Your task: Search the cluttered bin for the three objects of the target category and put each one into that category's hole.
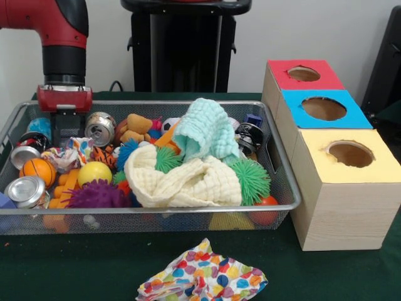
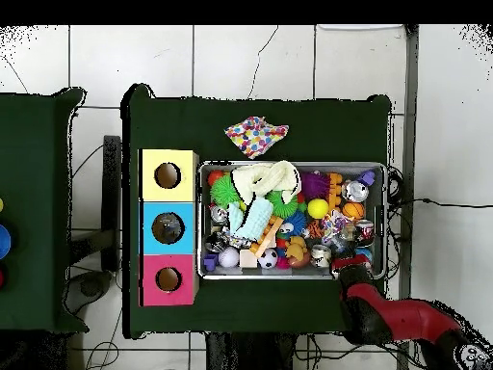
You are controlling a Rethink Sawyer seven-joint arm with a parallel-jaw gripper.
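tool (image 1: 64,128) – lowered into bin (image 1: 285,188) corner beside can (image 1: 100,128), grip state cannot tell | polka-dot cloth (image 1: 203,278) – on surface (image 1: 75,266) outside bin

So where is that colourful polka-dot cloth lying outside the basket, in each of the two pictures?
Front view: the polka-dot cloth lies at the bottom edge, on the green table in front of the bin.
Overhead view: the polka-dot cloth lies near the top, just above the bin.
Shared landmark: the yellow-topped box, the box nearest the cloth in both.
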